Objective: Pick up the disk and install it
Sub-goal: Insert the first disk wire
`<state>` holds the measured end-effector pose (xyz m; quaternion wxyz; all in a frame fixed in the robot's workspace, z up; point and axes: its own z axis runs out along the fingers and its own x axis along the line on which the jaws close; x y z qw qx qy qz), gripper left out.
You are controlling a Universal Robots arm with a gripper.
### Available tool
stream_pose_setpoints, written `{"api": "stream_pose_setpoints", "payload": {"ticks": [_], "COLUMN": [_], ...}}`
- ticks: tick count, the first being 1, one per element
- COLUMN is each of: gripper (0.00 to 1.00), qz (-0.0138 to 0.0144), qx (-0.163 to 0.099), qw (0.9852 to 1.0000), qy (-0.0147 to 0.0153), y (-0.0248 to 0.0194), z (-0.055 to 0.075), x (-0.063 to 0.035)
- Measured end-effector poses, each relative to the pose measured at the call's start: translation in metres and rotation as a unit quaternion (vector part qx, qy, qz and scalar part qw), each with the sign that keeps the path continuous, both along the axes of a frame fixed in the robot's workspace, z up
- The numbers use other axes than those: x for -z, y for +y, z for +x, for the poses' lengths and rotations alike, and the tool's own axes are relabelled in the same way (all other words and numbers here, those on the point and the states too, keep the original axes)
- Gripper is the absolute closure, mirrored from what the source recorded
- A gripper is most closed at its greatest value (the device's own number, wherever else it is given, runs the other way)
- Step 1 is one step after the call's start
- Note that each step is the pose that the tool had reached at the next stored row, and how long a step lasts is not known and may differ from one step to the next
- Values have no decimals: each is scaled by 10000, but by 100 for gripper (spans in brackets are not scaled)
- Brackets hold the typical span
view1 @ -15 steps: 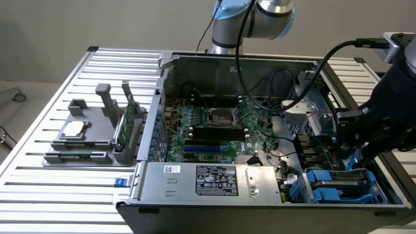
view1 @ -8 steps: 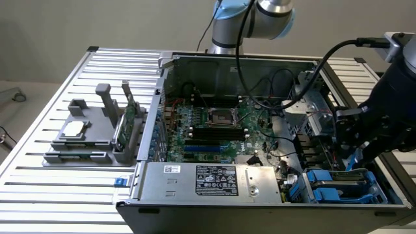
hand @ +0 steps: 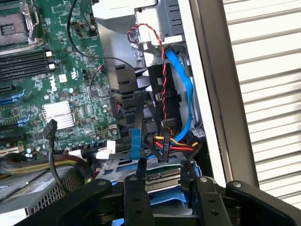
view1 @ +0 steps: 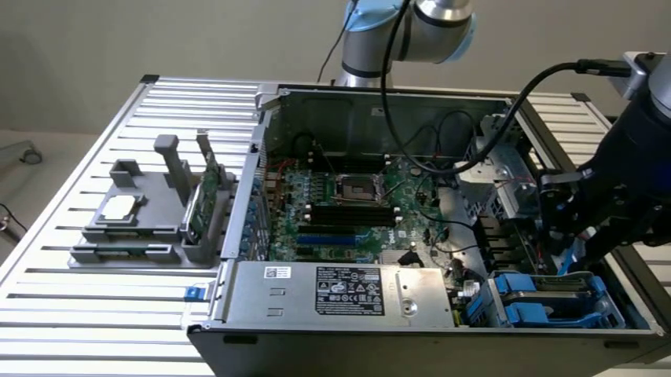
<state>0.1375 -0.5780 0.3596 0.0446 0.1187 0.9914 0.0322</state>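
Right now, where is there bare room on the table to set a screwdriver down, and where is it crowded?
Bare slats of the table lie in front of the grey holder, toward the near edge, and behind it beside the computer case. Crowded: the case corner where the gripper sits at the disk, among cables.

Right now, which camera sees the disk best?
The wrist view: the disk sits close up at the gripper, connector edge and blue frame plain. The exterior view shows its blue frame in the case's corner, partly behind the arm.
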Motion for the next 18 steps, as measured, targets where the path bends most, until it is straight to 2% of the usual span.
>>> {"api": "stream_pose_setpoints", "payload": {"ticks": [4, 7, 10, 15, 16, 18], "gripper": [58, 58, 58, 58, 58, 58], "qz": [-2, -9, -30, -101, -132, -221], "qx": [83, 92, 105, 145, 153, 172], "qw": [10000, 10000, 9999, 9998, 9998, 9996], "qy": [0, 0, -7, -49, -53, -59], "y": [13, 45, 72, 107, 109, 110], "z": [-1, -7, -8, -8, -8, -8], "x": [-1, 0, 0, 2, 3, 4]}}
